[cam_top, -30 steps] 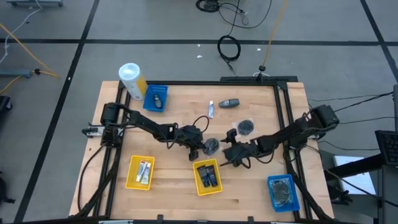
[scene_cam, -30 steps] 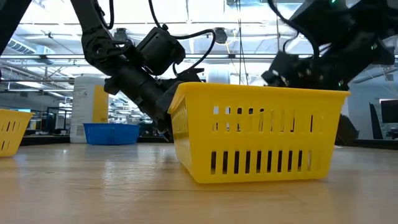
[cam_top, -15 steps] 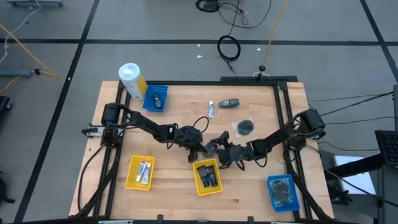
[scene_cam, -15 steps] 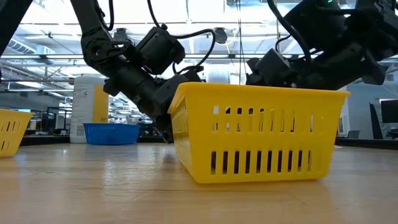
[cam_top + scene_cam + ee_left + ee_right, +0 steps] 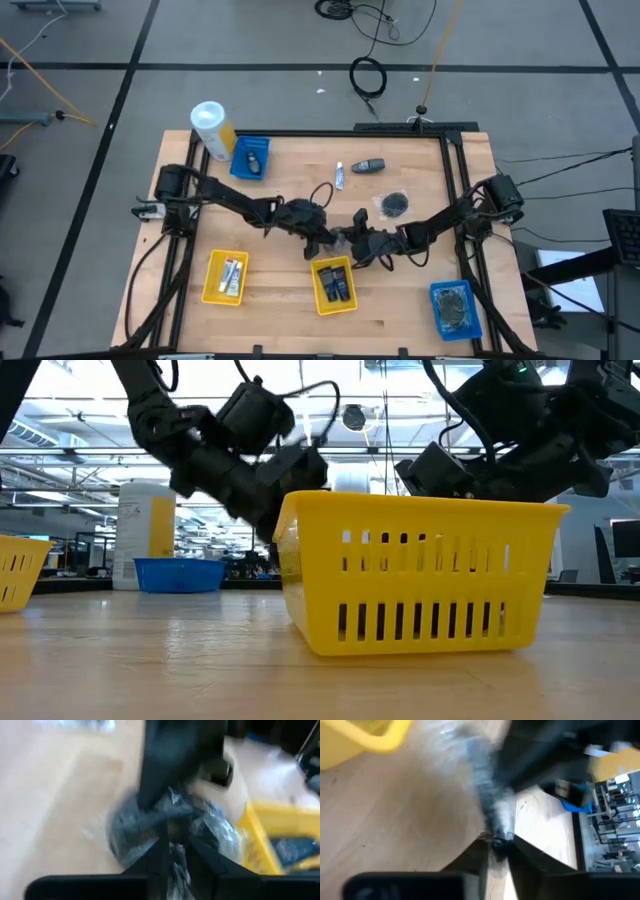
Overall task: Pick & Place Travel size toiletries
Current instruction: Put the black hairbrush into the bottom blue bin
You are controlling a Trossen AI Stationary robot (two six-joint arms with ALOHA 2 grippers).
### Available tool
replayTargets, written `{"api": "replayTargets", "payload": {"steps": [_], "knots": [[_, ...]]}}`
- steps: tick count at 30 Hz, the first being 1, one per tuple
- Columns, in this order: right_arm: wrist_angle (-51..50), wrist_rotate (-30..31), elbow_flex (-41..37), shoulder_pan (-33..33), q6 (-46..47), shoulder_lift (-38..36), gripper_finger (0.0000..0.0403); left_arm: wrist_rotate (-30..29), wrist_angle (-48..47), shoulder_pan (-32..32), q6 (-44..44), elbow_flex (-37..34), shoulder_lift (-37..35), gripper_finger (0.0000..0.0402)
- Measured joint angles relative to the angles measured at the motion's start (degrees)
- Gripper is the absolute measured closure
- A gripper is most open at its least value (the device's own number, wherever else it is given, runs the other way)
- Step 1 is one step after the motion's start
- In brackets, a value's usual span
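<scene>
A roundish grey clear-wrapped packet (image 5: pixel 342 237) sits at the table's middle, just beyond the middle yellow tray (image 5: pixel 333 284). My left gripper (image 5: pixel 332 240) comes at it from the left and my right gripper (image 5: pixel 351 241) from the right; both are shut on it. The packet (image 5: pixel 150 825) shows blurred in the left wrist view, and in the right wrist view the packet (image 5: pixel 487 795) runs away from my fingers. Another packet (image 5: pixel 396 204), a white tube (image 5: pixel 340 176) and a dark bottle (image 5: pixel 370 165) lie on the table farther back. My left gripper pinches the packet's crinkled clear wrap at its left edge (image 5: pixel 175 851) between its two fingers, slanting down from the table's left. Whether the packet still lies on the table I cannot tell. My right gripper pinches the opposite edge of the wrap (image 5: pixel 496 834) between its two fingers, slanting down from the table's right, and faces the left gripper across the packet.
The middle yellow tray (image 5: pixel 420 575) holds dark bottles and stands right in front of both grippers. A second yellow tray (image 5: pixel 225 276) holds white tubes at the near left. A blue tray (image 5: pixel 251 157) and a white-and-yellow canister (image 5: pixel 213 130) stand far left, another blue tray (image 5: pixel 455 308) near right.
My right gripper has moved toward the table's left, dipped and rolled, reached the packet and shut on its right edge. My left gripper has kept its hold on the packet and risen a little, tipping upward.
</scene>
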Motion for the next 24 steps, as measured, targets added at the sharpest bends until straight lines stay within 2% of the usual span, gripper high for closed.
{"api": "replayTargets", "payload": {"steps": [3,6,9,11,14,16,20,24], "knots": [[0.0,0.7,0.0,0.8,-0.1,0.0,0.0381,-0.4,-5.1,1.1,1.0,0.0,-4.6,0.0317],[-0.7,6.6,0.0,2.4,1.6,0.1,0.0385,-3.1,-12.1,1.7,2.6,0.1,-10.5,0.0300],[-3.7,15.7,-0.2,5.6,5.3,-1.8,0.0371,-12.2,-19.1,1.0,4.8,0.1,-16.0,0.0292],[-8.5,18.8,0.1,8.4,10.1,-4.3,0.0356,-20.6,-22.8,-0.5,6.2,0.1,-18.4,0.0291],[-21.5,20.5,3.6,13.0,25.5,-10.1,0.0347,-30.9,-23.4,-3.4,8.1,0.1,-19.2,0.0291],[-34.8,18.1,8.1,15.5,40.6,-13.1,0.0352,-34.4,-23.9,-5.1,10.0,0.0,-19.0,0.0291],[-61.4,4.8,20.0,18.5,69.7,-15.8,0.0376,-35.6,-23.3,-7.4,13.3,0.1,-17.1,0.0291],[-74.8,-11.2,29.1,20.9,88.3,-15.6,0.0383,-35.6,-22.4,-8.6,16.2,0.0,-15.9,0.0291]]}}
